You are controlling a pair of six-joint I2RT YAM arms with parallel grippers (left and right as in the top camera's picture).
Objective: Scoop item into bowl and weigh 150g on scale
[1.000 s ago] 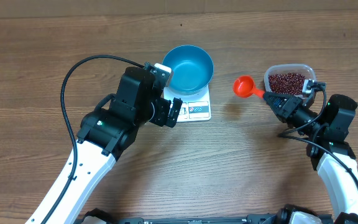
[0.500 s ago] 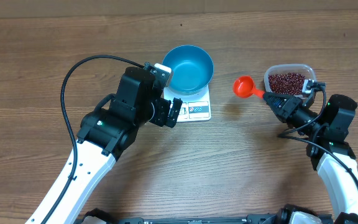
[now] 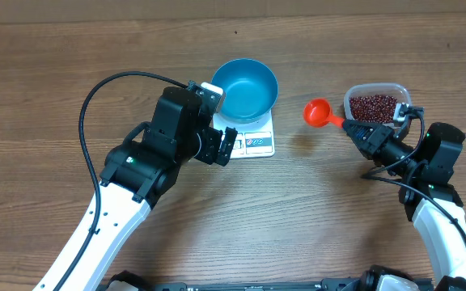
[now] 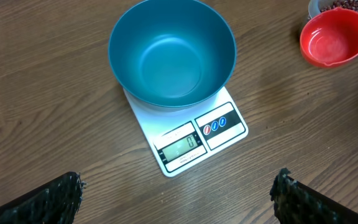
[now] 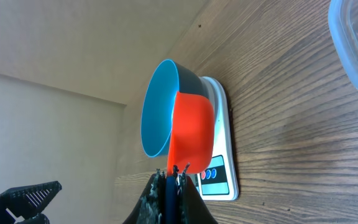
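Although the round, deep blue bowl [image 3: 247, 87] sits on the flat white digital scale [image 3: 257, 144], it is empty. The small maroon beans [image 3: 374, 105] fill the clear plastic tub [image 3: 376, 86] at right. Just left of it the right gripper [image 3: 353, 128] clamps the empty red plastic scoop [image 3: 317, 111]. The left gripper [image 3: 219, 147] gapes empty by the scale. All scooping and weighing is yet to do.

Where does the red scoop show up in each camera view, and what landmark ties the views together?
Overhead: red scoop right of centre, to the right of the blue bowl.
Left wrist: red scoop in the top right corner.
Right wrist: red scoop at centre, overlapping the blue bowl.
Shared landmark: the blue bowl on the white scale.
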